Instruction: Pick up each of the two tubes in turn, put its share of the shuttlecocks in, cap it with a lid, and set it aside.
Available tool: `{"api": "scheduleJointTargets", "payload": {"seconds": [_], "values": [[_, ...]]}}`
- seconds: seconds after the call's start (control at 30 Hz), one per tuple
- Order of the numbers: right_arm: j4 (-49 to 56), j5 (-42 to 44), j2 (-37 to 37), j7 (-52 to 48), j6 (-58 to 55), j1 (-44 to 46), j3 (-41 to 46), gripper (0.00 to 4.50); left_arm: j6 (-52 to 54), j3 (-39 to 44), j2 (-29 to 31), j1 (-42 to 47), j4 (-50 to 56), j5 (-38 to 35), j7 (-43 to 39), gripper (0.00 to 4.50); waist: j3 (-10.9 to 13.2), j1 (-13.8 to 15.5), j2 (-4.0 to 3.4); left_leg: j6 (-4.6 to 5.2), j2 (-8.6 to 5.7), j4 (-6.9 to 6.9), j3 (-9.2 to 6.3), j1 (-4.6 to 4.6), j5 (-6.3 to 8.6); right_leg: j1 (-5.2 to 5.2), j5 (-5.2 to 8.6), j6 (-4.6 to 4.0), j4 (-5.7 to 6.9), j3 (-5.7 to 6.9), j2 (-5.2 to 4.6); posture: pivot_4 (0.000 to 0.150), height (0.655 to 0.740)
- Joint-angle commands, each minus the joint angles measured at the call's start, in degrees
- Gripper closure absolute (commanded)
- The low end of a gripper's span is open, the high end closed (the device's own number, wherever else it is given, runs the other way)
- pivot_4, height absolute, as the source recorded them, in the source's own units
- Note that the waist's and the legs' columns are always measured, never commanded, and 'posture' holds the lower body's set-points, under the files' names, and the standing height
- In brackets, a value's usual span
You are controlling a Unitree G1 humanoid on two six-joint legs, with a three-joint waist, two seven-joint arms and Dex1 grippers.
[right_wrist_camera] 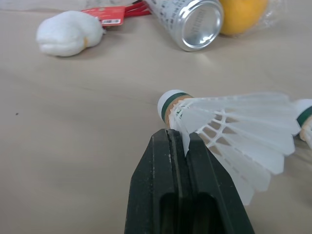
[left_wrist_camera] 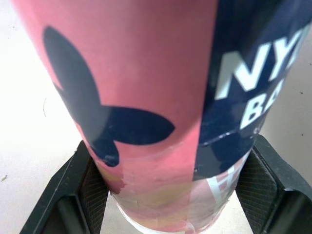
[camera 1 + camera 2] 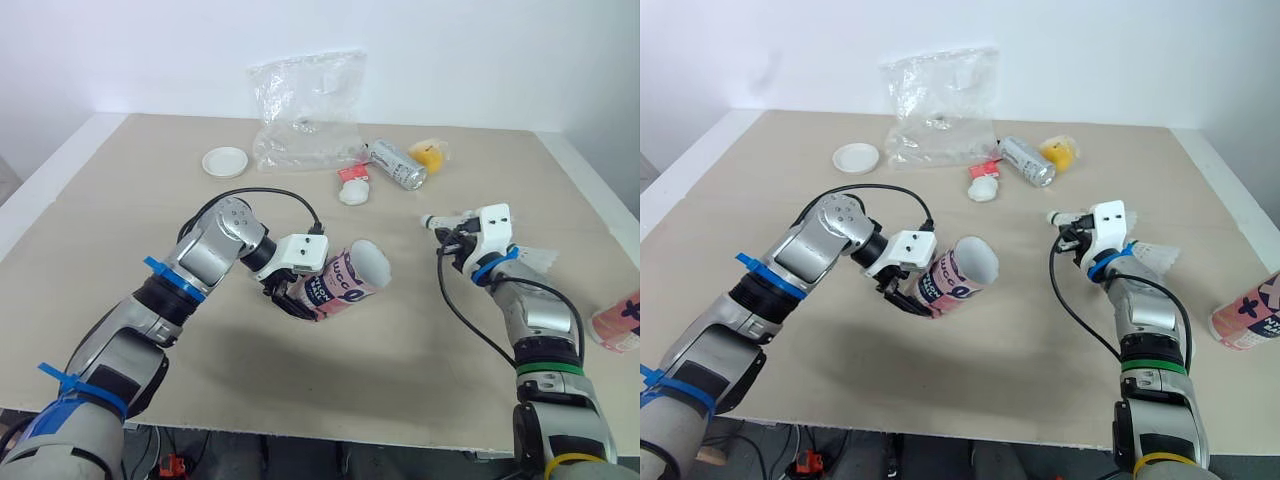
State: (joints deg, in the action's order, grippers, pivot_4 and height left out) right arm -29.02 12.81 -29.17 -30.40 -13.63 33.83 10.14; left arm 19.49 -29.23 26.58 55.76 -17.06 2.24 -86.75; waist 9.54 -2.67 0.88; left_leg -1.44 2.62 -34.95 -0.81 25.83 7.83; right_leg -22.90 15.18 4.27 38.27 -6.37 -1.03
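- Your left gripper [image 3: 295,300] has its fingers [image 2: 90,190] spread wide around a pink and navy tube [image 3: 345,280], one pad pressed to each side near its bottom end.
- That tube is held clear of the counter [image 3: 120,200], tilted, with its open mouth facing your right arm.
- Your right gripper [image 1: 176,136] has its fingers nearly together, pinching a white shuttlecock [image 1: 229,122] by the feathers just behind the green-banded cork.
- The cork points towards the tube, and the two are well apart.
- A second shuttlecock [image 3: 538,258] lies on the counter just beside your right wrist.
- The other tube [image 3: 1245,315] stands upright at the counter's far right edge.
- A white lid [image 3: 225,161] sits near the back left, beside a clear plastic bag [image 3: 305,110].
- A silver can [image 3: 398,163], a yellow object [image 3: 430,153] and a white lump [image 3: 353,193] lie near the bag.
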Motion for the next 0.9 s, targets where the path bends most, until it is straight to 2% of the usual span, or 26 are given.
{"api": "scheduleJointTargets", "payload": {"seconds": [0.03, 0.17, 0.3, 0.43, 0.63, 0.9], "values": [[7.61, -1.21, -2.91, -2.67, 2.28, -1.82, -0.85, 4.49, -1.66, 0.40, -0.38, 1.88, -3.28, 1.58, 2.27, 1.27, 0.00, 0.08, -0.01, 0.02, -0.02, -0.01, -0.01, 0.00, -0.01, 0.00, 0.02, 0.04, 0.00, -0.01, 0.00, 0.150, 0.7400], [19.12, -0.14, -6.59, -7.65, 4.02, -5.19, -0.76, 4.49, -2.20, 0.76, -0.65, 2.91, -5.45, 1.33, 2.34, 1.27, 0.01, -0.02, -0.05, 0.06, -0.03, -0.09, -0.01, 0.03, -0.05, 0.02, -0.05, 0.14, 0.00, -0.04, 0.00, 0.150, 0.7400], [33.31, 0.89, -15.95, -19.96, 11.50, -10.19, -0.95, 4.49, -2.25, 0.36, -0.56, 2.92, -6.15, 1.27, 1.67, 1.27, 0.02, -0.02, -0.16, 0.07, -0.03, -0.09, -0.01, 0.04, -0.05, 0.00, -0.05, 0.16, 0.00, -0.05, 0.02, 0.150, 0.7400], [40.43, 4.21, -21.70, -28.21, 15.49, -11.65, -0.38, 4.49, -2.03, 0.15, -0.76, 2.85, -6.68, 1.22, 1.39, 1.27, 0.01, -0.03, -0.15, 0.06, 0.00, -0.09, -0.01, 0.01, -0.04, 0.02, -0.02, 0.15, -0.01, -0.05, 0.05, 0.150, 0.7400], [44.77, 5.95, -25.69, -35.11, 19.05, -11.17, -1.10, 4.49, -1.03, -0.07, -0.99, 3.17, -7.80, 1.36, 1.33, 1.27, 0.02, -0.04, -0.14, 0.06, 0.03, -0.29, 0.00, 0.01, -0.04, 0.07, 0.06, -0.11, -0.01, -0.05, 0.03, 0.150, 0.7400], [44.56, 5.35, -25.08, -37.89, 20.93, -8.14, -4.49, 4.49, -0.02, -0.23, -0.97, 2.35, -6.15, 1.24, 1.44, 1.27, 0.02, -0.03, -0.14, 0.07, 0.05, -0.39, 0.04, 0.04, -0.05, 0.05, 0.00, -0.16, 0.00, -0.05, 0.02, 0.150, 0.7400]]}}
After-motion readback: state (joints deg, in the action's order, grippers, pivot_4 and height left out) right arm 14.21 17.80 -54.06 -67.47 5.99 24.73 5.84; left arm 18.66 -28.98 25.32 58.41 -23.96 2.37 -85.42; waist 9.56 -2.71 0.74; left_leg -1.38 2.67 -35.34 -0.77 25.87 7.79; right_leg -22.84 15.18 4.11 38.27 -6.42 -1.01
